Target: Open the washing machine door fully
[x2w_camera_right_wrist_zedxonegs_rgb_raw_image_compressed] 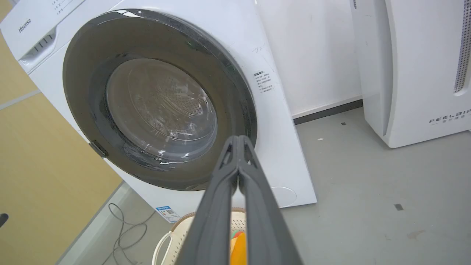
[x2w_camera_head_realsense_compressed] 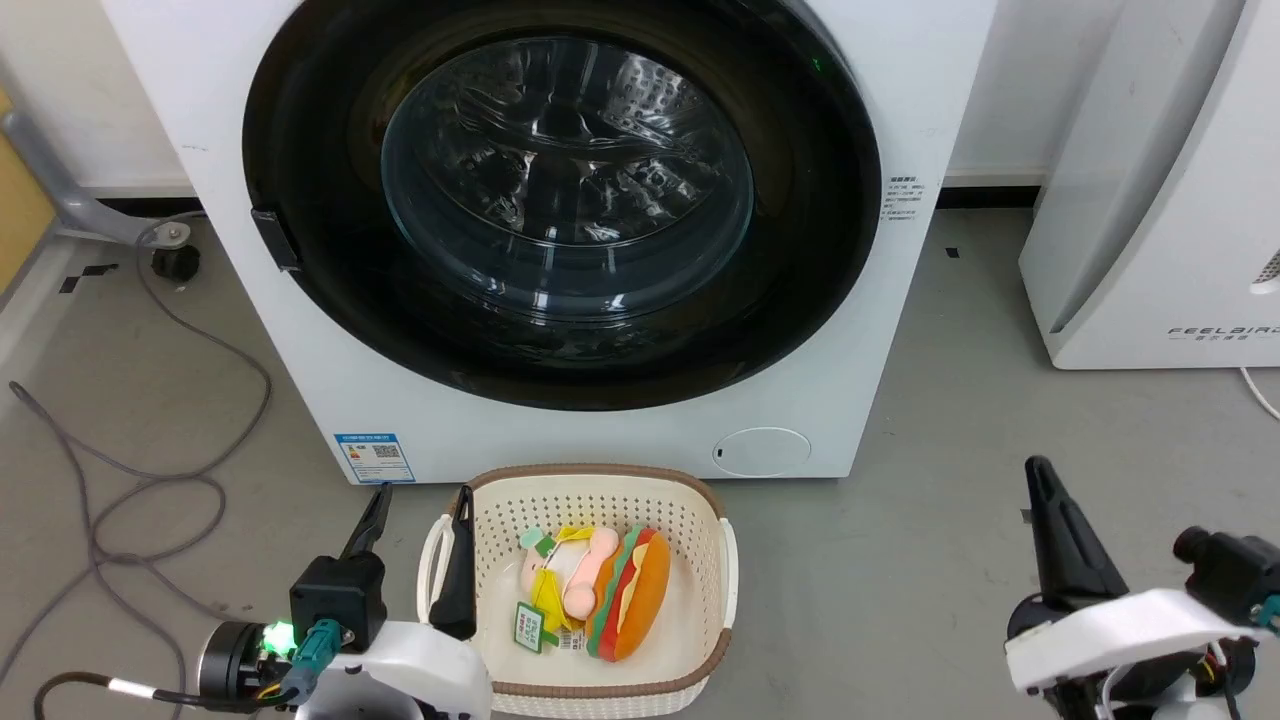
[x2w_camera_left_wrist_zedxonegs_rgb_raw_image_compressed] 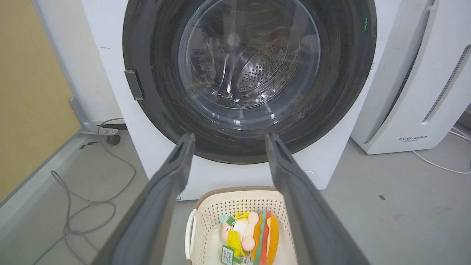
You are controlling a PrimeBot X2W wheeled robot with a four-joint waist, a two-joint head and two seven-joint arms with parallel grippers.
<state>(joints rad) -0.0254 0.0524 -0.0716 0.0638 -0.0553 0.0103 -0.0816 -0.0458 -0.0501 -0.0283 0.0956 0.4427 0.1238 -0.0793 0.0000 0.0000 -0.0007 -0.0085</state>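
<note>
The washing machine door (x2w_camera_head_realsense_compressed: 560, 190), a big round glossy black ring with a clear glass bowl, lies flat against the white machine's front, closed. A small dark latch tab (x2w_camera_head_realsense_compressed: 275, 240) sticks out at its left rim. The same door (x2w_camera_left_wrist_zedxonegs_rgb_raw_image_compressed: 250, 73) fills the top of the left wrist view and appears tilted as door (x2w_camera_right_wrist_zedxonegs_rgb_raw_image_compressed: 158, 99) in the right wrist view. My left gripper (x2w_camera_head_realsense_compressed: 420, 500) is open at the lower left, well short of the door, fingers (x2w_camera_left_wrist_zedxonegs_rgb_raw_image_compressed: 176, 165) spread with nothing between them. My right gripper (x2w_camera_head_realsense_compressed: 1040, 475) is shut and empty at the lower right, its fingertips (x2w_camera_right_wrist_zedxonegs_rgb_raw_image_compressed: 238, 141) pressed together.
A cream plastic basket (x2w_camera_head_realsense_compressed: 700, 500) with plush toys, one shaped like a hot dog, stands on the grey floor right before the machine. A white FEELBIRD appliance (x2w_camera_head_realsense_compressed: 1160, 180) stands to the right. Grey cables (x2w_camera_head_realsense_compressed: 150, 470) loop across the floor at the left.
</note>
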